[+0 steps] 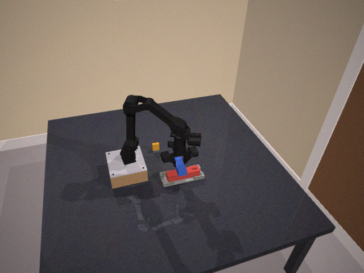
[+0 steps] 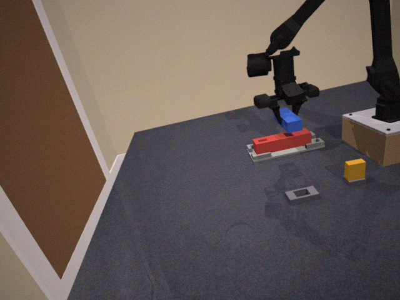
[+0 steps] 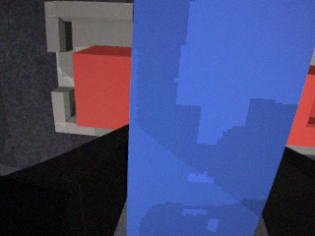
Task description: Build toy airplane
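The red fuselage (image 1: 174, 175) (image 2: 274, 144) (image 3: 102, 90) lies flat in the grey cradle (image 1: 187, 181) (image 2: 284, 153) (image 3: 94, 10). My gripper (image 1: 180, 164) (image 2: 288, 118) (image 3: 195, 141) is shut on the blue wing (image 1: 181, 170) (image 2: 292, 124) (image 3: 236, 59), which lies crosswise over the fuselage, just above its top. The wing's tab is hidden. In the exterior view the dark middle socket shows partly below the wing, and the socket near one end is empty. The orange tail fin (image 1: 155, 146) (image 2: 354, 170) stands upright, apart from the cradle.
A flat grey holder (image 2: 291, 195) with a rectangular opening lies on the dark table (image 1: 264, 205) (image 2: 194, 225), near the tail fin. The arm's base block (image 1: 129, 178) (image 2: 363, 139) stands beside the cradle's near end, close to the tail fin.
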